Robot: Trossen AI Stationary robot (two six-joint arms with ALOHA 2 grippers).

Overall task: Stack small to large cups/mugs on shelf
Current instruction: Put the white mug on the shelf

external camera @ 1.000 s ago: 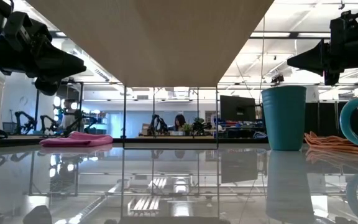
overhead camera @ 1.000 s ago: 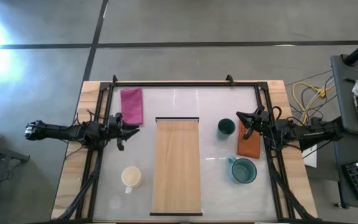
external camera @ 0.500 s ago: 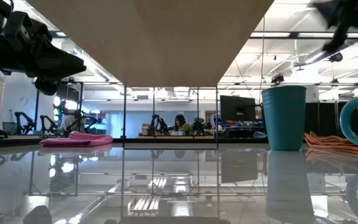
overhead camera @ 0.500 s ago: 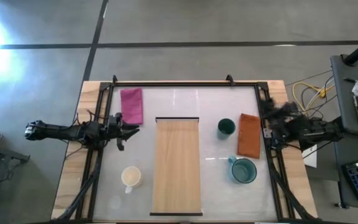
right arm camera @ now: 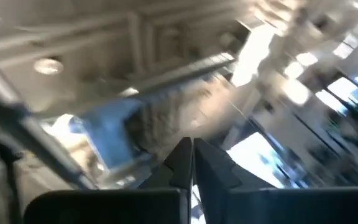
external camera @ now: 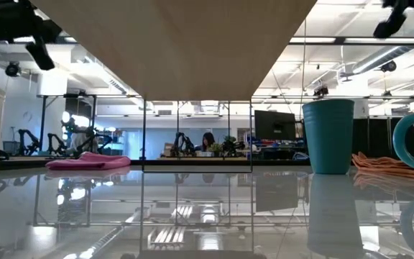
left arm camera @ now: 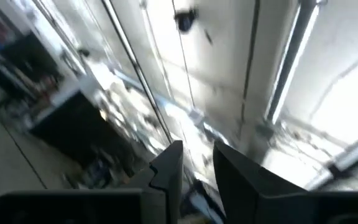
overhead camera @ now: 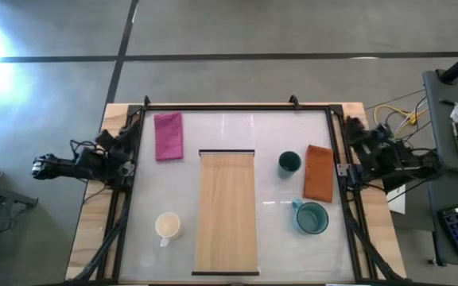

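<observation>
The cream-white mug stands on the table left of the shelf, a long light-wood board. The dark green cup and the teal mug stand to its right. My left arm is folded back over the table's left edge. Its gripper points up at the ceiling, open by a narrow gap. My right arm is folded back at the right edge, and its gripper also points up, shut. Neither is near a cup.
A magenta cloth lies at the far left of the table. An orange cloth lies between the green cup and the right frame rail. A dark frame runs around the table. In the low view the arms show only at the top corners.
Both arms have drawn back from the table. The left gripper has pulled toward the left edge and tipped upward. The right gripper has left its place over the orange cloth, moved to the right edge and risen. The cups, cloths and shelf have stayed put.
</observation>
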